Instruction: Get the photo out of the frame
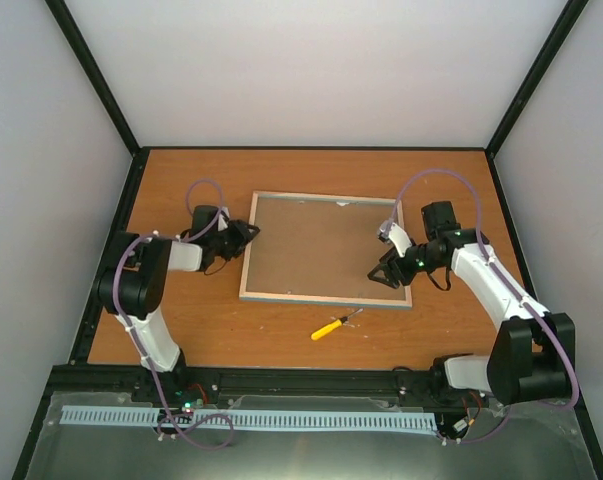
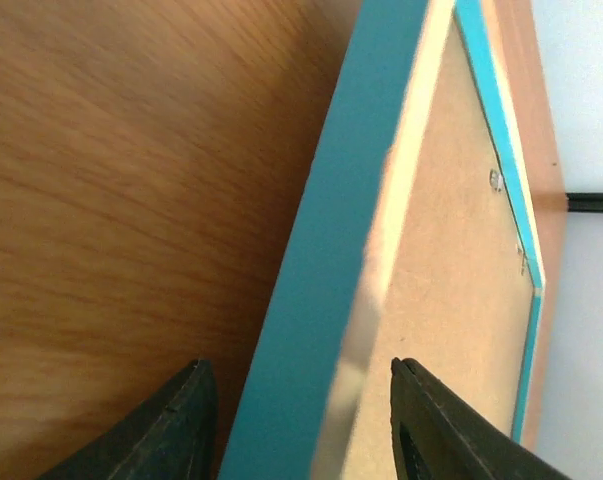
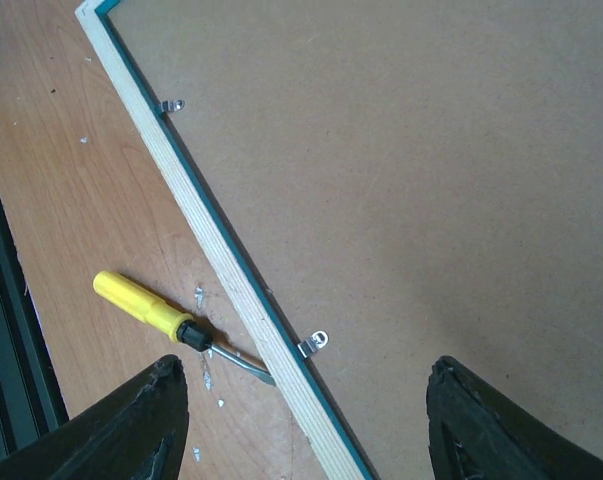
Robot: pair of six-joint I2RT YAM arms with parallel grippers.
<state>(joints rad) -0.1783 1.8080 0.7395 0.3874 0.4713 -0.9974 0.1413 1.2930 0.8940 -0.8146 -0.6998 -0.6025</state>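
Top external view: the frame (image 1: 326, 245) lies back-up on the table (image 1: 181, 330), the photo hidden. The left gripper (image 1: 249, 231) stands open astride its 9 o'clock edge. The right gripper (image 1: 381, 272) hangs open over its 4 o'clock corner. A screwdriver (image 1: 331, 326) lies at 6 o'clock.

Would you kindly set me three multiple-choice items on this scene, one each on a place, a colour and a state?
1. Where does the screwdriver lie? A) by the frame, at its near edge B) beyond its far edge C) on top of it
2. Its handle's colour? A) red B) yellow C) green
3. The frame lies: A) upright B) glass up C) backing up
Answers: 1 A, its tip meets that edge; 2 B, bright yellow; 3 C, the brown backing board faces the camera.
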